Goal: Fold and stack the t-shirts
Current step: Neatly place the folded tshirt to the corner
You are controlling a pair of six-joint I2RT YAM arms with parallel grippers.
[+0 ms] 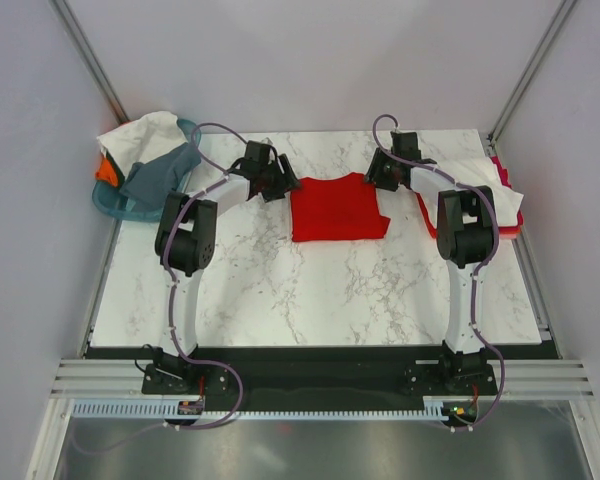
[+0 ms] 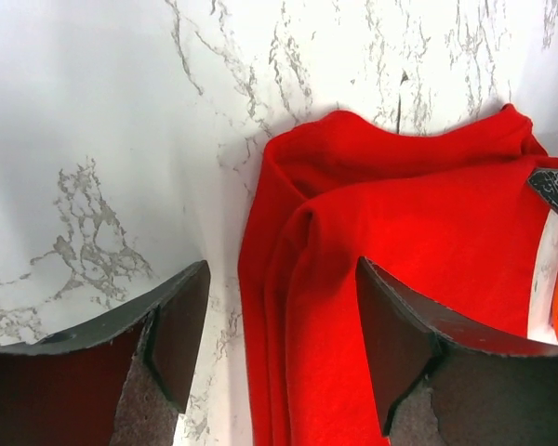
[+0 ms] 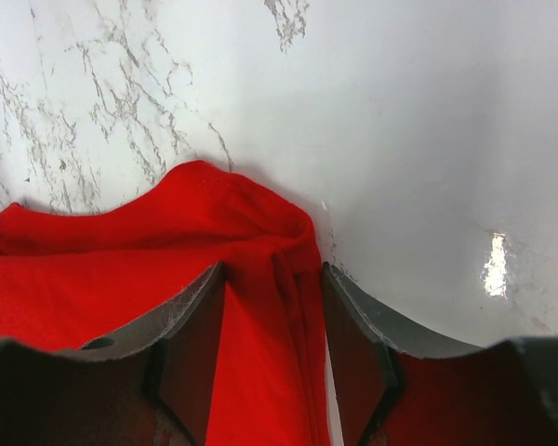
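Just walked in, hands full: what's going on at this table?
The robot's left hand hangs open over the left edge of a folded red t-shirt in the middle of the table; its right hand straddles the right edge, grip unclear. More shirts sit in the teal basket; a stack lies on the right.

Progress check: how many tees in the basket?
3 visible: white tee on top, grey tee in front of it, orange tee peeking at the basket's left rim. More may be hidden underneath.
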